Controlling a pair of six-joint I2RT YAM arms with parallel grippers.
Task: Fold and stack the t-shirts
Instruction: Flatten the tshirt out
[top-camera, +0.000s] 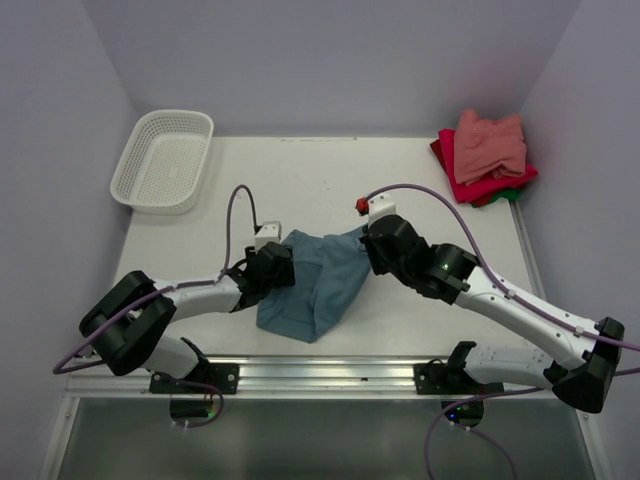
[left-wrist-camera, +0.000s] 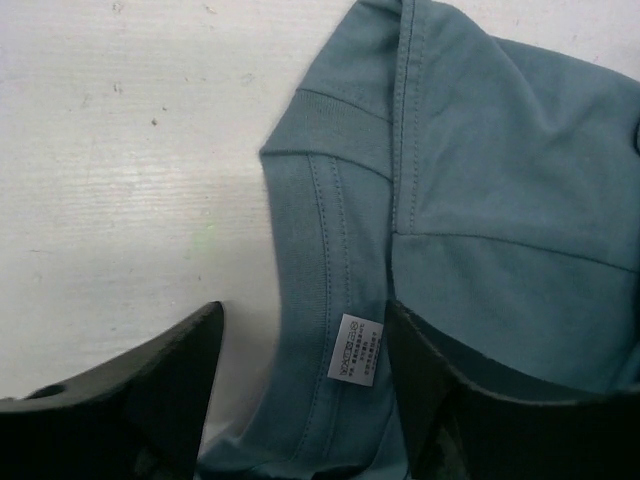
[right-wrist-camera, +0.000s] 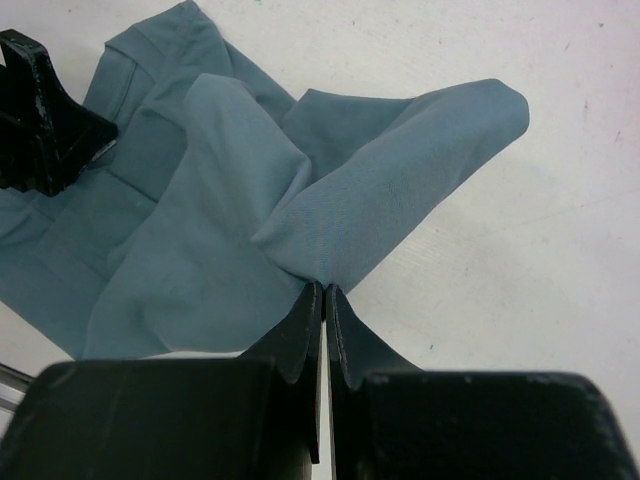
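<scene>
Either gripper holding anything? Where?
Right gripper pinches a bunched fold of the dusty teal-blue cotton t-shirt. Left gripper is open, straddling its labelled edge, holding nothing.

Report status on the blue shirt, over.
Left gripper open, astride the labelled edge of the blue shirt. Right gripper shut on a fold of it. Shirt bunched mid-table, unfolded. Folded stack and basket well clear.

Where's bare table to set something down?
Biggest bare patch: far middle of the table, between the white basket and the folded stack. Smaller one near the rail, between the teal shirt and the right arm. Crowded: centre, where the left gripper and right gripper sit at the shirt, and the far-right corner.
</scene>
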